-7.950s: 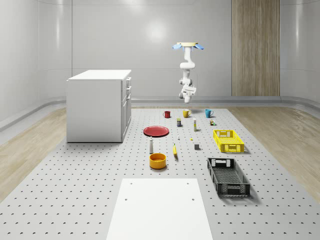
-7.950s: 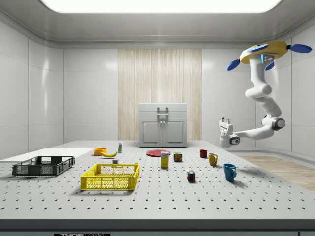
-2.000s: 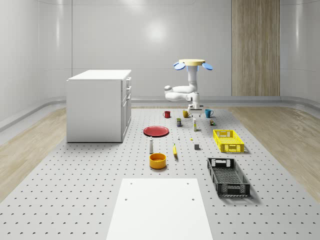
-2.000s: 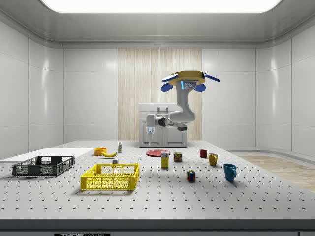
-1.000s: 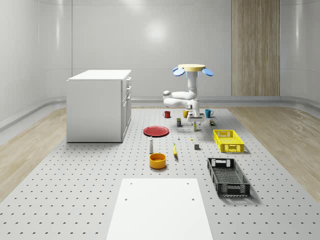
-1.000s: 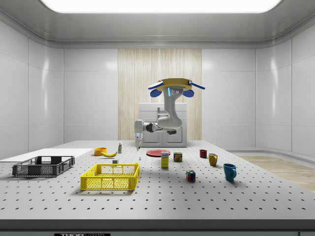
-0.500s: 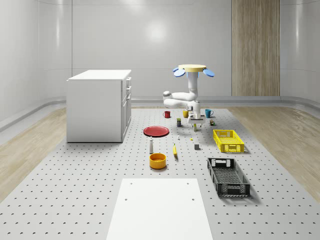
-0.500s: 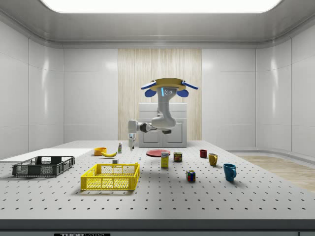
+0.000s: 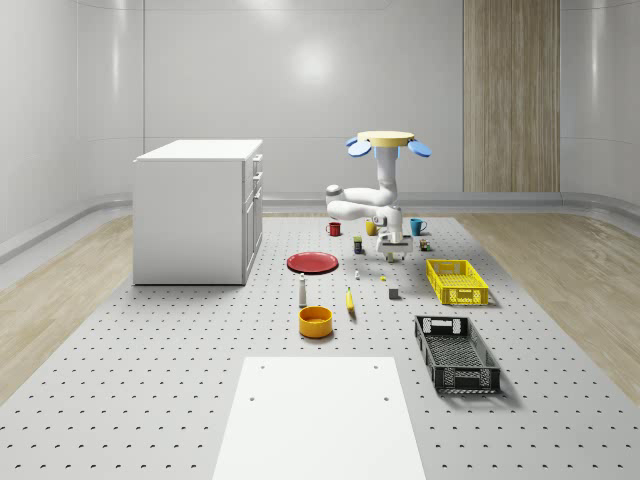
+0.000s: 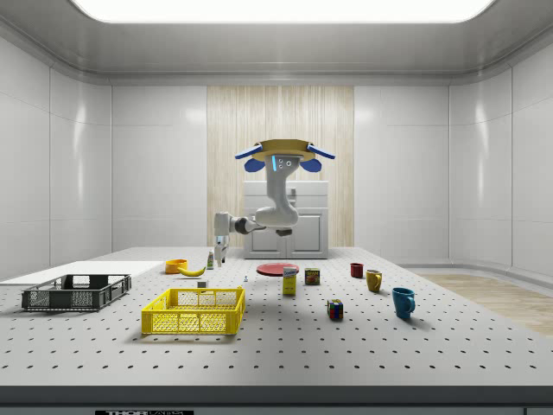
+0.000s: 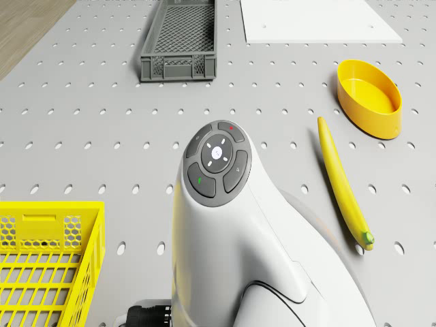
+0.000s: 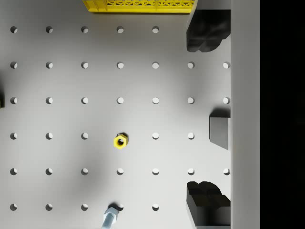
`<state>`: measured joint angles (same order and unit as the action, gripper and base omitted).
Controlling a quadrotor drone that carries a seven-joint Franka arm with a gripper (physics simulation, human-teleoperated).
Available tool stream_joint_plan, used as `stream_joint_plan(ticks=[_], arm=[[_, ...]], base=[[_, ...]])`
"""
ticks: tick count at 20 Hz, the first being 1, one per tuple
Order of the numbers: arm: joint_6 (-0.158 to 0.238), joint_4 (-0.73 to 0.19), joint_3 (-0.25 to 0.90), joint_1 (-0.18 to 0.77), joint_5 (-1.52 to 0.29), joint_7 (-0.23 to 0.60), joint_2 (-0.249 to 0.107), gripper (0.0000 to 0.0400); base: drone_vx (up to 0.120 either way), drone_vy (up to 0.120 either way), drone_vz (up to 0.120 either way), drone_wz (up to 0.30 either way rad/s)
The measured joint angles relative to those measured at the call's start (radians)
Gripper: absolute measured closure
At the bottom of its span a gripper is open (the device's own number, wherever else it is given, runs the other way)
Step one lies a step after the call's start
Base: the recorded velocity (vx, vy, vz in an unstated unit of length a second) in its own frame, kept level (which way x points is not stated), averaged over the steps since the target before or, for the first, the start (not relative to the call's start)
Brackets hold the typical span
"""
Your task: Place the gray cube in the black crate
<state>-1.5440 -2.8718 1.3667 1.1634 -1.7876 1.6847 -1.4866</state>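
Gray cube (image 9: pixel 394 293) sits on the perforated table (image 9: pixel 150 380) just beside the yellow crate (image 9: pixel 457 281), on the whole-scene view's left of it and apart from it. The black crate (image 9: pixel 456 353) lies on the table on the nearer side of the yellow crate in that view, with a gap between the two, and has nothing in it. The drone (image 9: pixel 388 140) hovers in the air over the table, farther back than the yellow crate and to the whole-scene view's left of it. Its white arm (image 9: pixel 365 208) bends down so that the gripper (image 9: pixel 392 254) hangs above the table, level with the far end of the yellow crate and off to that same side. In the side view the drone (image 10: pixel 278 151) is up and to the right of the yellow crate (image 10: pixel 193 309), and the gripper (image 10: pixel 219 251) is above and beyond the crate's back rim. In the wrist view the two dark fingers (image 12: pixel 208 31) are spread wide and grasp nothing. The cube (image 12: pixel 219 132) shows on the table between them, and a yellow nut (image 12: pixel 120 141) and a bolt (image 12: pixel 110 218) lie farther from the yellow crate's edge (image 12: pixel 140 5). The drone view shows a banana (image 11: pixel 344 187) and an orange bowl (image 11: pixel 368 95) well apart from the yellow crate (image 11: pixel 48 262), on the far side of the arm (image 11: pixel 225 225).
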Motion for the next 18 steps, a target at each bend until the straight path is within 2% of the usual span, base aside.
stream_joint_plan(ticks=[7, 14, 18], arm=[[-0.01, 0.0, 0.002, 0.002, 0.004, 0.002, -0.011, 0.0], [-0.019, 0.001, 0.003, 0.004, 0.008, 0.004, -0.02, 0.0], [-0.024, 0.001, 0.004, 0.006, 0.01, 0.004, -0.025, 0.0]], base=[[0.12, 0.0, 0.0, 0.0], [0.12, 0.0, -0.114, 0.0], [0.11, -0.06, 0.0, 0.0]])
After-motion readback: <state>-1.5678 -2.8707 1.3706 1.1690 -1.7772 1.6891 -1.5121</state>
